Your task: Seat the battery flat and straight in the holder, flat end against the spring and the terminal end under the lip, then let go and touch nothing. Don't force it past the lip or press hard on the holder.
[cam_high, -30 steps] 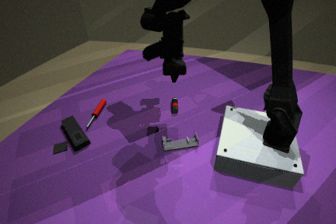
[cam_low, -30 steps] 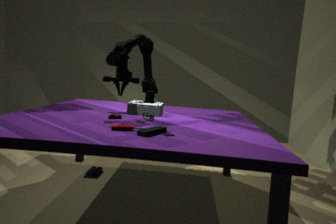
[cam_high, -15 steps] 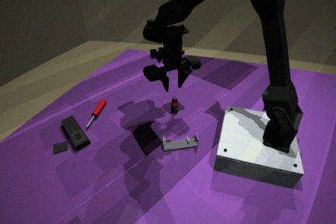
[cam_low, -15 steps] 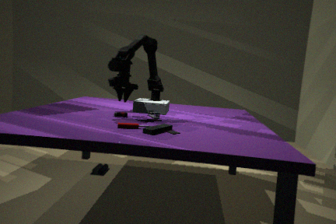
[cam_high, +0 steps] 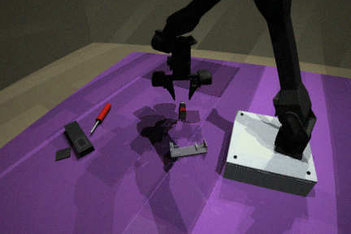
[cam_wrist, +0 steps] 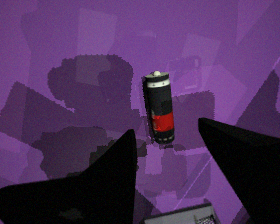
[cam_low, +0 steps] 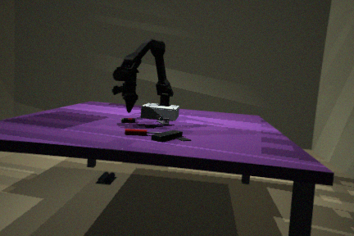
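- The battery [cam_high: 183, 110] [cam_low: 128, 120] [cam_wrist: 161, 109], black with a red band, is laid on its side on the purple tabletop [cam_high: 260, 210] [cam_low: 229, 134] [cam_wrist: 191, 20], outside the holder.
- The fingers [cam_high: 182, 97] [cam_low: 129, 111] are parted, with nothing gripped between them; they are held above the tabletop and pointed downward.
- In the wrist view, the battery is framed between the two fingertips and beyond them, its terminal end turned away from the holder.
- The grey holder [cam_high: 188, 150] [cam_low: 164, 121] [cam_wrist: 181, 216] is placed near the battery, well apart from it, with no battery seated in it; in the wrist view it is partly cut off by the lower edge.
- The white base box [cam_high: 231, 165] [cam_low: 160, 112], on which the black arm [cam_high: 280, 40] [cam_low: 160, 65] is mounted, is set near the holder.
- A screwdriver [cam_high: 104, 111] [cam_low: 136, 132] with a red handle is laid near a dark oblong case [cam_high: 79, 139] [cam_low: 167, 135].
- A small dark flat piece [cam_high: 62, 154] [cam_low: 183, 138] is placed just beside the case.
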You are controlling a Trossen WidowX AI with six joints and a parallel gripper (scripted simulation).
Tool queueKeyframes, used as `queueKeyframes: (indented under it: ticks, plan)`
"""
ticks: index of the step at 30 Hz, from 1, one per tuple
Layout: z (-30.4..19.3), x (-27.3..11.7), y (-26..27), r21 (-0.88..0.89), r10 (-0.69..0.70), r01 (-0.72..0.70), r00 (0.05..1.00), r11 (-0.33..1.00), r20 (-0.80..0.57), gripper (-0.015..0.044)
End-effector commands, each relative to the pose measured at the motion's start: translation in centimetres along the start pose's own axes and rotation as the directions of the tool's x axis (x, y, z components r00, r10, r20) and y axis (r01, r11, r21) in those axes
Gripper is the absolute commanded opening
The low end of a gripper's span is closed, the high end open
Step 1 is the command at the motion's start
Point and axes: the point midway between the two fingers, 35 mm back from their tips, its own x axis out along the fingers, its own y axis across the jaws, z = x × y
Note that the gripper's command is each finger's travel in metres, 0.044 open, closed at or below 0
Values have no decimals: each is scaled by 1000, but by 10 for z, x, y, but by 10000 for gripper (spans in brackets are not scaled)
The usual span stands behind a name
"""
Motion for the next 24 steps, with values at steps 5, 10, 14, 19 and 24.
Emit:
queueKeyframes:
  ticks: [5,10,14,19,24]
  plan:
    - [0,14,-1,9,-9,9,1000,1000,-6,234]
    - [0,23,-1,9,-9,9,1000,1000,-6,234]
    - [0,29,-1,9,-9,9,1000,1000,-6,234]
    - [-1,37,-1,9,-9,9,1000,1000,-6,234]
    - [-1,45,-2,9,-9,9,1000,1000,-6,234]
